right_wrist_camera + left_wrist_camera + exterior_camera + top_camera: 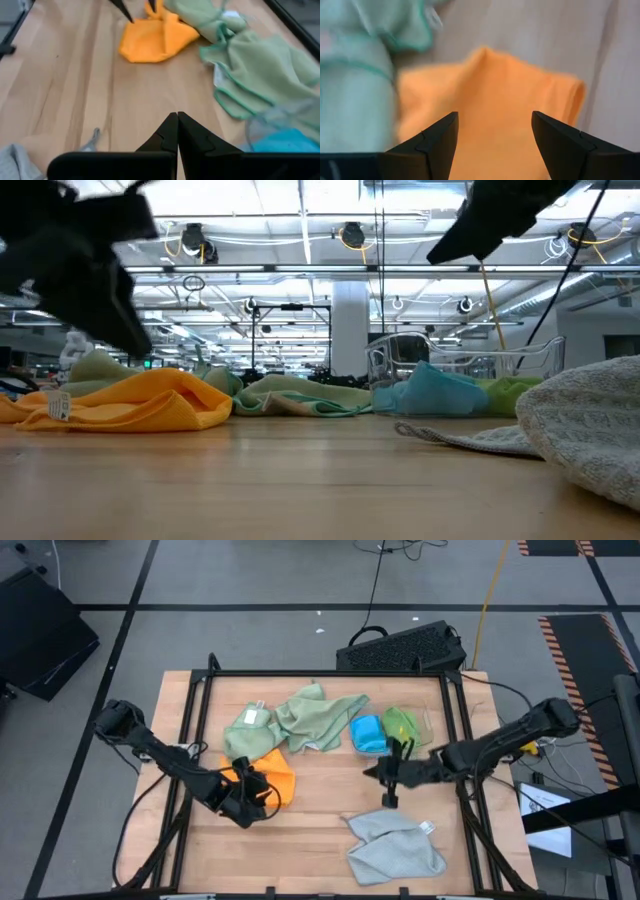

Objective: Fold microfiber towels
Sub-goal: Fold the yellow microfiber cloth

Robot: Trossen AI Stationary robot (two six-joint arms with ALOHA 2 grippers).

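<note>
Near edge first: the light grey towel (395, 845) lies crumpled at about 5 o'clock on the table (320, 815), nothing holding it. Just beyond it, a bit right of centre, the right gripper (387, 783) hovers over bare wood w/ fingers pressed together and empty — the right wrist view shows the tips meeting.

At 8 o'clock the left gripper (250, 802) sits at the near edge of the orange towel (270, 778), fingers part open, nothing between them yet; its wrist view has orange cloth filling the gap ahead.

Farther back: two pale sage green towels (300, 720) bunched from 11 to 12 o'clock, the bright blue towel (368, 734) at about 1 o'clock, and next to it a bright green towel (398, 724) that seems to sit in the clear plastic tray (425, 725).

Step in hand, by my read — picking up the orange one to spread it. To do it well: go for a corner or hem, not the bunched middle; pinch one layer only; lift low and drag it toward open wood at centre so it flattens. Right arm could pin the opposite corner.
</note>
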